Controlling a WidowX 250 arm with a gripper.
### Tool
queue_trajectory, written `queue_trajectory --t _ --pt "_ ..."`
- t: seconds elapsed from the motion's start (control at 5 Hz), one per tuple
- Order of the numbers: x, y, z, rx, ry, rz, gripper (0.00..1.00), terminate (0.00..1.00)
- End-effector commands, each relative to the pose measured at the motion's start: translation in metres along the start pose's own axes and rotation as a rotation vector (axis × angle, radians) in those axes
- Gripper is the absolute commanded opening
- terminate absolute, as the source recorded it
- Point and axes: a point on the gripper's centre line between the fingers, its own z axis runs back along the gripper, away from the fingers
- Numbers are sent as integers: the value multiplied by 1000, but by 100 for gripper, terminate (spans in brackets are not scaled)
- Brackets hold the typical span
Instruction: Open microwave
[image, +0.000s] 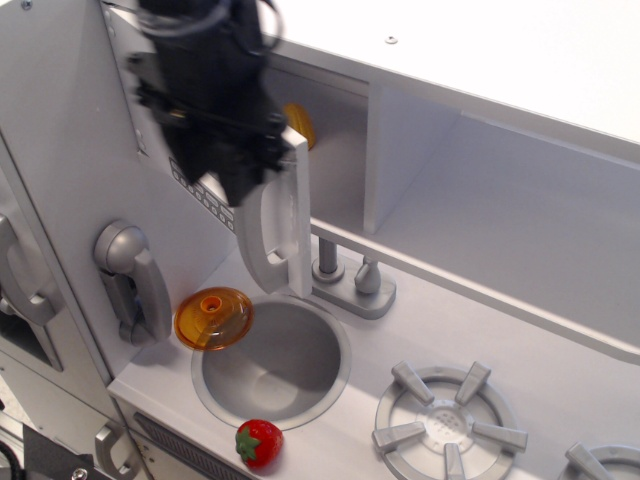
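You are looking down at a light grey toy kitchen, and its microwave (290, 200) sits in the upper cabinet at the back left, above the sink (272, 362). The microwave door stands swung well out from the cabinet face, its free edge pointing toward you over the sink, and the open compartment behind it shows an orange object (298, 124) tucked inside near the top. The silver vertical handle (256, 240) runs down the door's front, and part of the button row shows just left of it. Your hand (238, 172) is at the top of that handle, black and blurred; it covers the upper door, and you cannot tell from this view whether its fingers are pressed on the handle or spread. On the worktop (560, 350) the round sink lies below the door, with the faucet (345, 280) behind it. To the right is 1 full burner grate (448, 422). The grey wall phone (130, 282) hangs on the left wall. An orange translucent lid (213, 319) rests on the sink's left rim, touching it, and a red strawberry (258, 442) lies at the front edge just below the sink.
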Motion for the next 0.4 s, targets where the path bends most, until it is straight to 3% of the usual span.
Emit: queue_trajectory --t 0.0,0.2 --pt "-18 -42 19 75 129 -74 100 0" --pt "-9 -87 14 -35 163 -94 100 0"
